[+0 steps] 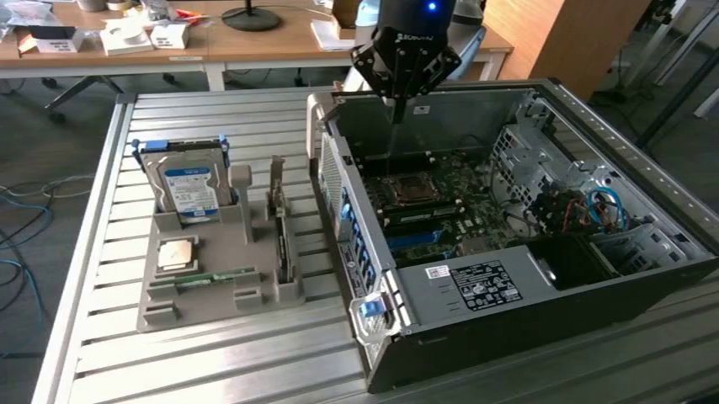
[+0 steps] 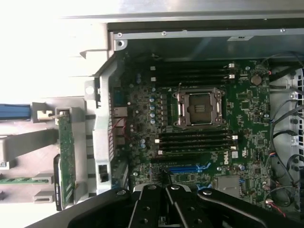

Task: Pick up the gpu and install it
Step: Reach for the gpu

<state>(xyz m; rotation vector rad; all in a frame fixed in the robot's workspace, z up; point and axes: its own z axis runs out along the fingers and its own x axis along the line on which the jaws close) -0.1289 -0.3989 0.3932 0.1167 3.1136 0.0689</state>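
Slatted metal tabletop (image 1: pixel 202 362) bearing a grey parts holder (image 1: pixel 242 244) toward the exterior view's left and an open computer case (image 1: pixel 506 332) just beside it, toward the right.

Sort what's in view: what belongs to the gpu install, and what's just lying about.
For the job:
- gpu, on edge in the grey holder
- open computer case and its motherboard
- gripper, shut and empty, above the case

Lying about:
- hard drive
- memory stick
- processor chip
- white boxes on the desk behind
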